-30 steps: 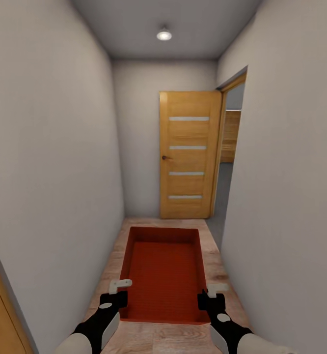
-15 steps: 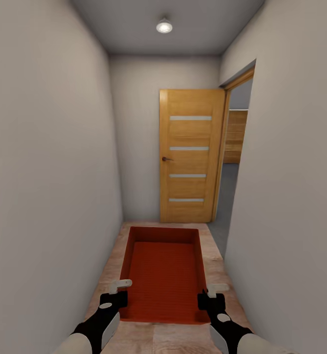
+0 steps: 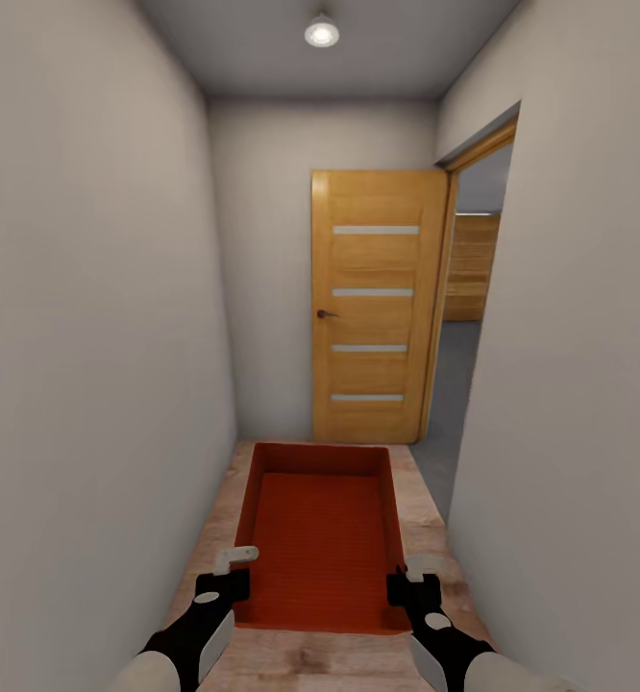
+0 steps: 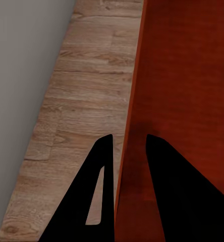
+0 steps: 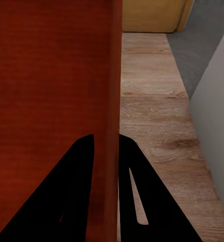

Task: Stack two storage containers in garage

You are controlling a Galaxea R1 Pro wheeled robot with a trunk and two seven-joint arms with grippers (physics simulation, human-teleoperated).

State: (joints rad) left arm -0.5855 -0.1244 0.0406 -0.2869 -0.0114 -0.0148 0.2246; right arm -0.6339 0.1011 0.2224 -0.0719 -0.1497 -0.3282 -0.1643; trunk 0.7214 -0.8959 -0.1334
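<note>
Head view: the left gripper (image 3: 232,575) and right gripper (image 3: 406,575) each pinch a long side wall of the orange-red storage container (image 3: 322,538), a shallow, thin-walled rectangular bin held level above the wood-plank floor (image 3: 426,519) of a narrow grey-walled corridor; a panelled wooden door (image 3: 376,306) stands ahead.

Left wrist view: black fingers (image 4: 99,166) straddle the bin's thin rim, closed on it.

Right wrist view: black fingers (image 5: 84,166) clamp the opposite wall likewise.
</note>
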